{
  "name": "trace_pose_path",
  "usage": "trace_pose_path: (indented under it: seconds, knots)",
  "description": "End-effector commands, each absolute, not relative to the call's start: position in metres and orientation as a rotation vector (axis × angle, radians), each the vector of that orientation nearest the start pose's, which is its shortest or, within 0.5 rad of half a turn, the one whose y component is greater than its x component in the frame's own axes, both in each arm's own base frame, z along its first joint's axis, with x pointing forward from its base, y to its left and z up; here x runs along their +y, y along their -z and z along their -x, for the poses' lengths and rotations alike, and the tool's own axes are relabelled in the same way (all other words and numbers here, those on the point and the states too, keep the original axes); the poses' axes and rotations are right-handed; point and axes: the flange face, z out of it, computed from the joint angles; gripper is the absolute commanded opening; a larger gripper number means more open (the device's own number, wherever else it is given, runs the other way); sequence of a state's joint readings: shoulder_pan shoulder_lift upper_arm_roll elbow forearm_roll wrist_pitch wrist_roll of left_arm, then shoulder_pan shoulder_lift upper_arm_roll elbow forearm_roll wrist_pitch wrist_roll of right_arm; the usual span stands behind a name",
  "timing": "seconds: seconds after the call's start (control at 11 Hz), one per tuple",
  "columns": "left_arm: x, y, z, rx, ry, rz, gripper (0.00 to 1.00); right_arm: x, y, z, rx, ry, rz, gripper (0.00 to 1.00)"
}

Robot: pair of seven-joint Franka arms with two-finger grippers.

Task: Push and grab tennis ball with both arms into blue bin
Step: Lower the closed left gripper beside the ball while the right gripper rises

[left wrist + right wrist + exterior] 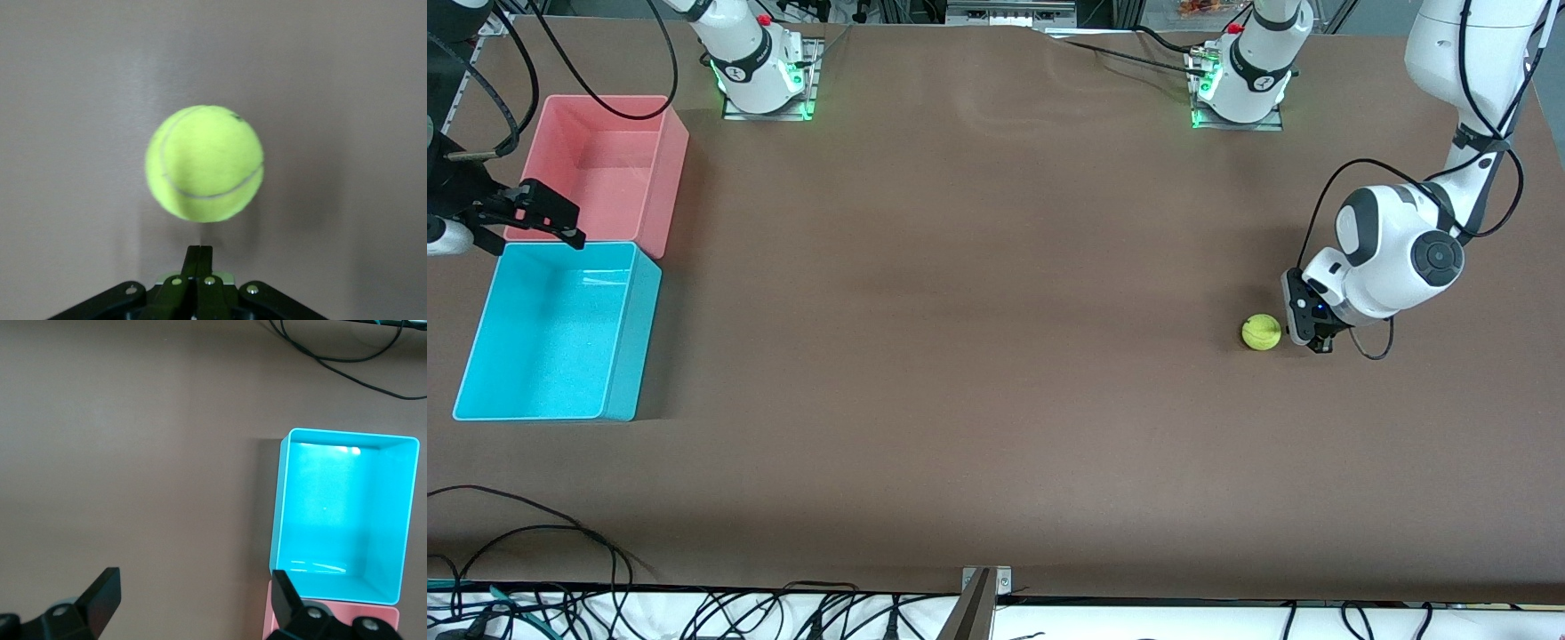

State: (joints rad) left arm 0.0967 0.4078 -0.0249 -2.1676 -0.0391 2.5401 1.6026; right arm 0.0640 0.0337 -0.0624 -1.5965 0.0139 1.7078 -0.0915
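Observation:
The yellow-green tennis ball (1261, 332) rests on the brown table toward the left arm's end. My left gripper (1320, 342) is low beside it, on the side away from the bins, shut with nothing between its fingers. In the left wrist view the ball (205, 163) sits just ahead of the left gripper (200, 250), with a small gap between them. The blue bin (636, 338) stands at the right arm's end. My right gripper (560, 218) hangs open and empty over the border between the blue bin and the pink bin. In the right wrist view the right gripper (193, 583) is over bare table beside the blue bin (280, 507).
A pink bin (676, 178) of like size touches the blue bin, farther from the front camera; a strip of the pink bin (347, 612) shows in the right wrist view. Black cables (534, 533) trail along the table's near edge. Wide brown tabletop lies between ball and bins.

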Motion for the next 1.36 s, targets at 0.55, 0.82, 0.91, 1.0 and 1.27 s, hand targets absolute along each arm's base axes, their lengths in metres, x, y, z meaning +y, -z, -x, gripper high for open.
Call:
trace_pose_path:
  seconds: [0.55, 0.82, 0.91, 1.0, 1.27]
  knots:
    - [0.051, -0.184, -0.574, 2.173, 0.006, 2.357, 0.0, 0.002, -0.593, -0.59, -0.132, 0.104, 3.128, 1.0]
    - [0.047, -0.184, -0.567, 2.122, -0.007, 2.412, 0.0, 0.003, -0.592, -0.59, -0.135, 0.097, 3.129, 1.0]
    - [0.043, -0.183, -0.566, 2.096, -0.013, 2.437, 0.0, 0.001, -0.592, -0.59, -0.136, 0.095, 3.125, 1.0]
    - [0.029, -0.18, -0.563, 2.065, -0.027, 2.471, 0.0, 0.003, -0.593, -0.589, -0.134, 0.092, 3.128, 1.0]
    - [-0.043, -0.184, -0.565, 1.879, -0.019, 2.631, 0.0, 0.006, -0.593, -0.589, -0.141, 0.102, 3.126, 1.0]
